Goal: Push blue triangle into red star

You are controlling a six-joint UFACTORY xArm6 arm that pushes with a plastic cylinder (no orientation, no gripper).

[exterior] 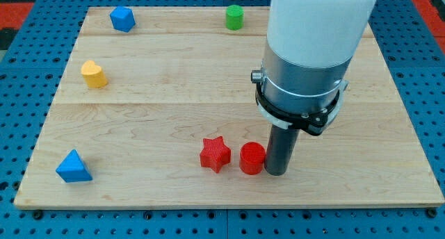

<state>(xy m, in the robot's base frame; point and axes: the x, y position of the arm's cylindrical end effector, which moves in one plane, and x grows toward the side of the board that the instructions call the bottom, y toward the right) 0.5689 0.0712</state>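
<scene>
With the bare rod's tip (275, 172) down beside the red cylinder (252, 158) at lower centre, gripping nothing, it should circle behind the blue triangle (73, 167) at lower left and push it rightward toward the red star (215, 154).

No readable text, labels, brands, numbers or signs anywhere in view.

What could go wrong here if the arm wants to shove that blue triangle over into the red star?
1. My tip sits right beside the red cylinder, which is close to the red star; moving off carelessly could knock the cylinder into the star and shift the target.
2. The blue triangle lies far off at the view's left, near the board's bottom edge; a long push could let it slip sideways off my tip or slide off the board.
</scene>
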